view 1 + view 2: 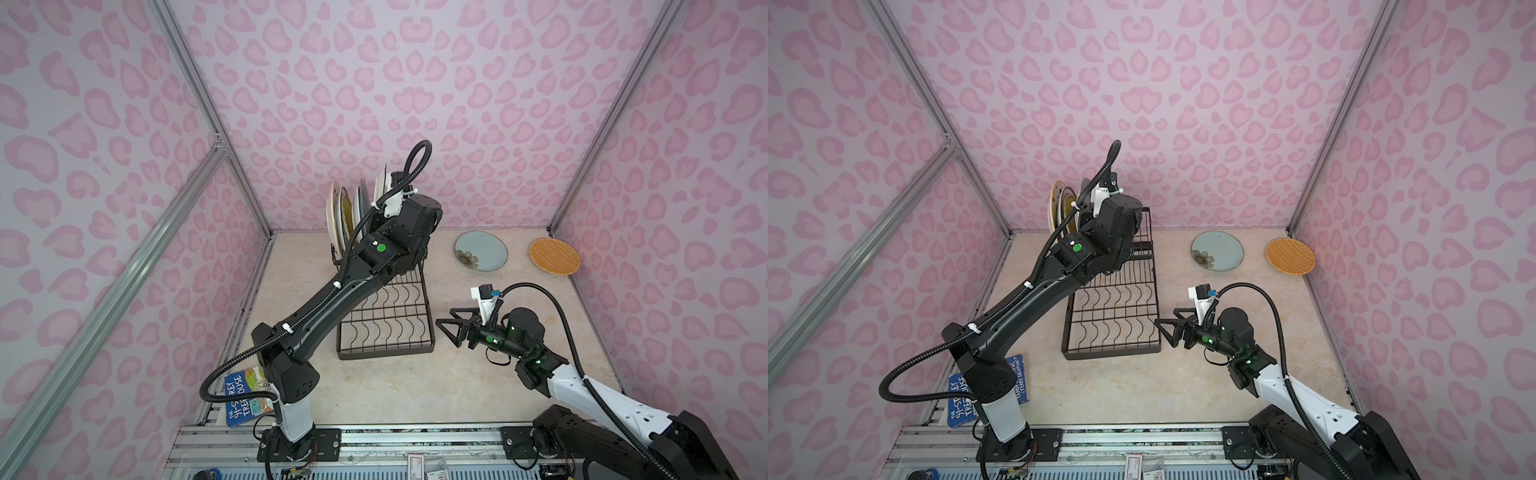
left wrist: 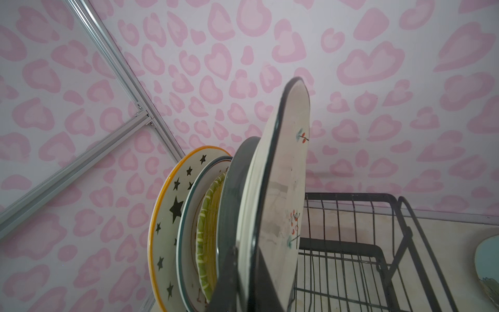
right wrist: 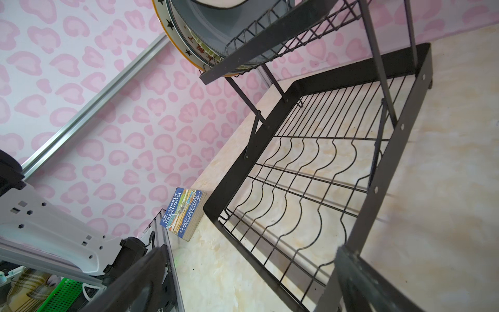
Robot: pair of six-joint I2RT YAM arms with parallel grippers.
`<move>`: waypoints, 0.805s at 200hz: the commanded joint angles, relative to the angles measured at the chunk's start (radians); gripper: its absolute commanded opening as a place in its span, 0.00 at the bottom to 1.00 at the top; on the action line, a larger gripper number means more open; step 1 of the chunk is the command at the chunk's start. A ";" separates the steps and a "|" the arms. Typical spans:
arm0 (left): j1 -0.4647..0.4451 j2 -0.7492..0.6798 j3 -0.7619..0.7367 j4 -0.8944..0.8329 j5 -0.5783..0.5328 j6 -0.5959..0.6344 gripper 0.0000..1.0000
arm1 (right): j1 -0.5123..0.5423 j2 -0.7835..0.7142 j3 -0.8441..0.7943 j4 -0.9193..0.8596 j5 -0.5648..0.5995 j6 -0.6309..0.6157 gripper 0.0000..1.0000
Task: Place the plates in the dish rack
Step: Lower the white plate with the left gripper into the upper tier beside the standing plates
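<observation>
Racking a plate
My left claw [image 2: 247, 275] pinches the dark-rimmed plate [image 2: 280, 189] upright so it fits the dish rack [image 1: 384, 355] slots; right claw [image 1: 451, 328] spread; blue plate [image 1: 481, 251] and orange plate [image 1: 554, 255] lie at the surface's [image 1: 415, 395] far edge.

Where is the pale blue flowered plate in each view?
In a top view: pale blue flowered plate flat, right of the dish rack.
In a top view: same place.
Left wrist: sliver at frame edge.
Right wrist: absent.
Shared landmark: dish rack.
</observation>
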 commanded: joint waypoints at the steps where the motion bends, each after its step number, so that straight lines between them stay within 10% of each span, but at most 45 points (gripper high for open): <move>1: 0.012 0.016 0.000 0.033 -0.023 -0.041 0.04 | 0.003 0.010 0.003 0.037 0.000 -0.007 0.97; 161: 0.054 0.069 -0.049 -0.070 0.033 -0.154 0.03 | 0.008 0.016 0.008 0.012 0.016 -0.023 0.97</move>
